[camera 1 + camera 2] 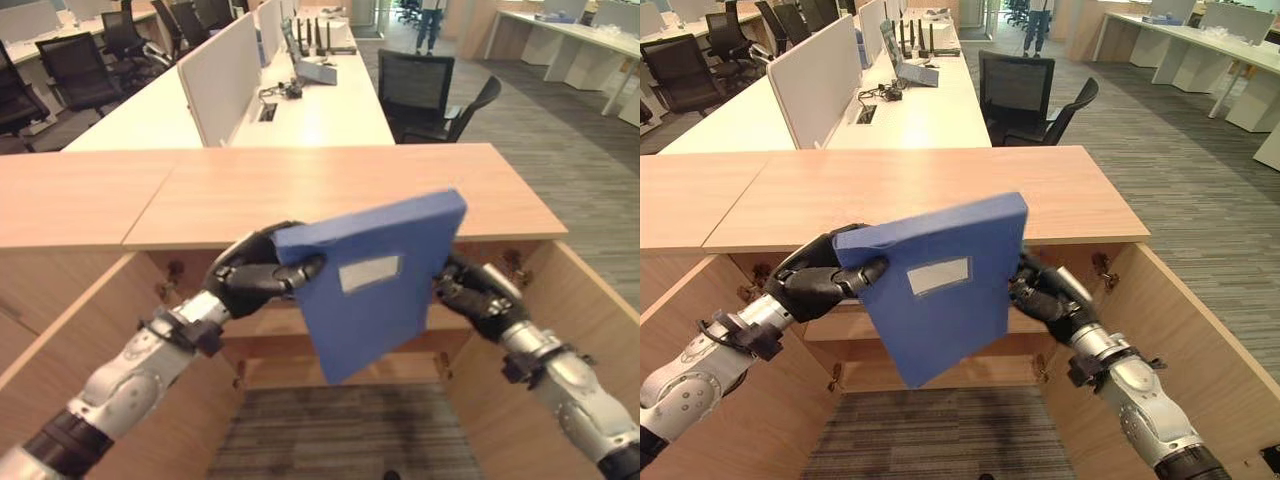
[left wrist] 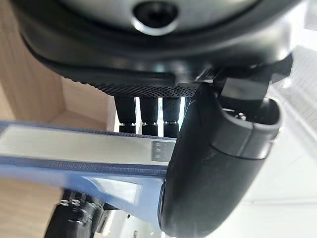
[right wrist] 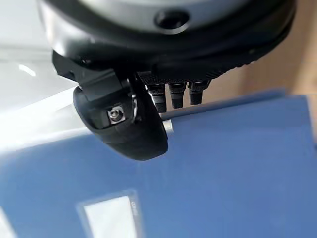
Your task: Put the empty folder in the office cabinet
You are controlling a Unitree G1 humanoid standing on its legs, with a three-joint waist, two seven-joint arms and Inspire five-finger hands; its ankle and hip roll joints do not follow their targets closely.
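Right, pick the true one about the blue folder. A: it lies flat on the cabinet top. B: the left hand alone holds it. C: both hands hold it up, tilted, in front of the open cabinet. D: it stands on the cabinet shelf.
B: the left hand alone grips the blue folder, tilted in the air before the open cabinet.

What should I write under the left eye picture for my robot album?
Left hand alone holds a tilted blue folder before the open wooden cabinet.
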